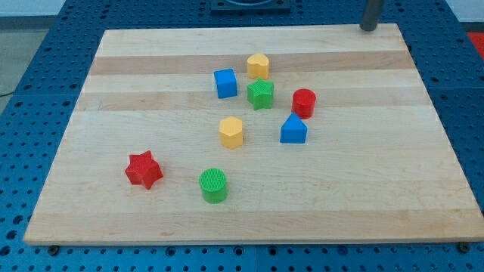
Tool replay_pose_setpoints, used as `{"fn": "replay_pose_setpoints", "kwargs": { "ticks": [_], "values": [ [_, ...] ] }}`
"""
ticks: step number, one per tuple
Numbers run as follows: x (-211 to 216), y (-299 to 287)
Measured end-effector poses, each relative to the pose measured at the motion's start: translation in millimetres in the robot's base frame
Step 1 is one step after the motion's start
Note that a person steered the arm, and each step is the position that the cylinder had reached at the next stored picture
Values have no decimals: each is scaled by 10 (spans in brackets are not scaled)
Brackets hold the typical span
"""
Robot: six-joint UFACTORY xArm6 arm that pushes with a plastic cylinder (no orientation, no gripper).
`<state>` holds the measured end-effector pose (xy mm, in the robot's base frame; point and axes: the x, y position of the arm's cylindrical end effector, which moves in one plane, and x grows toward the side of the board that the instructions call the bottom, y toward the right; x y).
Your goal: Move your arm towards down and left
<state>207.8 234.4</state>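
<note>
Nearest the camera: green cylinder point(213, 185), lower centre of the wooden board point(363, 204), standing upright.
Red star point(144, 169): lower left of the frame, near the green cylinder but apart from it.
Yellow hexagonal block point(231, 131): centre of the frame, standing alone.
Blue block with a peaked top point(293, 130): right of centre, just below the red cylinder point(304, 103); whether they touch I cannot tell.
Green star point(260, 94): upper centre, between the blue cube point(225, 83) and the red cylinder.
Yellow heart-like block point(258, 66): just above the green star.
My tip point(368, 29): upper right of the frame, at the board's far edge, well apart from every block; a bare rod, touching and holding nothing.
Blue perforated table point(30, 113): surrounds the board.
</note>
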Motion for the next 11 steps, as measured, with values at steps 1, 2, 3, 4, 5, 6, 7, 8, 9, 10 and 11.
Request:
{"fn": "replay_pose_setpoints", "kwargs": {
  "ticks": [1,2,3,4,5,6,7,8,9,10,11],
  "values": [
    [178,-18],
    [178,-19],
    [178,-19],
    [178,-118],
    [248,-325],
    [509,-622],
    [714,-715],
    [803,-733],
    [803,-733],
    [807,-965],
    [844,-1124]
  ]
}}
